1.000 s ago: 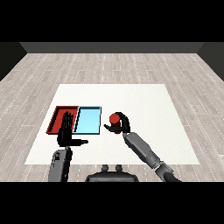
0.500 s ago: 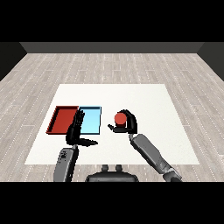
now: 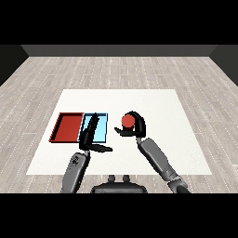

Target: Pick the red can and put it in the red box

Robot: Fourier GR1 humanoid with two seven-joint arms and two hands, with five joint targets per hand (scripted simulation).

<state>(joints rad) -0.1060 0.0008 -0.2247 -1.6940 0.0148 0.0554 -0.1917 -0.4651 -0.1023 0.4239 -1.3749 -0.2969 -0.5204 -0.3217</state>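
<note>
Red can [image 3: 127, 121], enclosed by the curled fingers of the right robot hand [image 3: 135, 126], sits right of the light blue tray [image 3: 101, 133]; red tray [image 3: 68, 128] lies beyond. Probably light, rigid and smooth-walled; best taken around its side. Left robot hand [image 3: 91, 135] hovers, fingers straight.

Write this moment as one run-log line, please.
right hand: fingers curled round red can | left hand: open | red tray: no can

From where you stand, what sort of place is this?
Probably a bare test room for a sorting exercise: a white table on a grey plank floor, a red tray beside a light blue tray, and my right hand curled round a red can.
</note>
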